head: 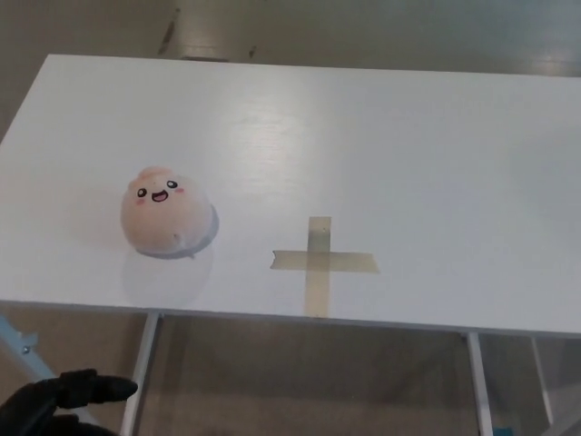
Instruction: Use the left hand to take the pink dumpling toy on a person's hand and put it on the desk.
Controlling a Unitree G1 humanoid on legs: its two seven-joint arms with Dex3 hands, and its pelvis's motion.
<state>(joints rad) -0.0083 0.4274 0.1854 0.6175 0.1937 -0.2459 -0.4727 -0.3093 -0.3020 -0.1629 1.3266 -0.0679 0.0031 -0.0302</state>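
Note:
The pink dumpling toy [165,212], round with a smiling face, rests on the white desk [381,145] at its near left. No person's hand shows. My left hand [64,400] is a black shape at the bottom left corner, below the desk's front edge and well clear of the toy; whether it is open or shut does not show. My right hand is out of the picture.
A cross of tan tape [322,262] is stuck on the desk to the right of the toy, near the front edge. Metal desk legs [136,381] show below the edge, with brown floor beyond.

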